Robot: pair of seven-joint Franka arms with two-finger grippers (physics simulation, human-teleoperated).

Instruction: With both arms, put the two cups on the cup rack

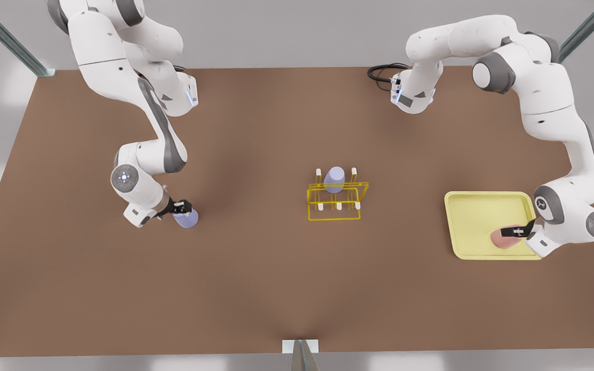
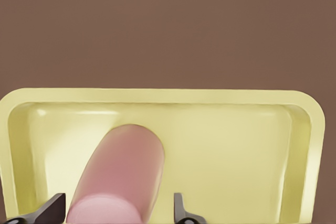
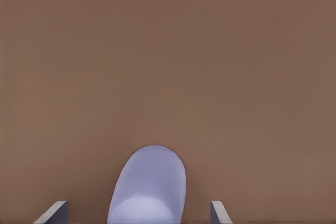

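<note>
The surface [image 1: 276,288] looks matt brown and smooth. The pale-yellow tray [image 2: 157,96] has a soft plastic sheen. The salmon pink cup [image 2: 123,174] and lavender cup [image 3: 149,187] look smooth and satiny. The cup rack [image 1: 335,198] is thin yellow wire. Both arms have glossy white shells.

You see even, soft overhead light on the brown table [image 1: 276,288], faint shadows under the arms, no glare
</note>
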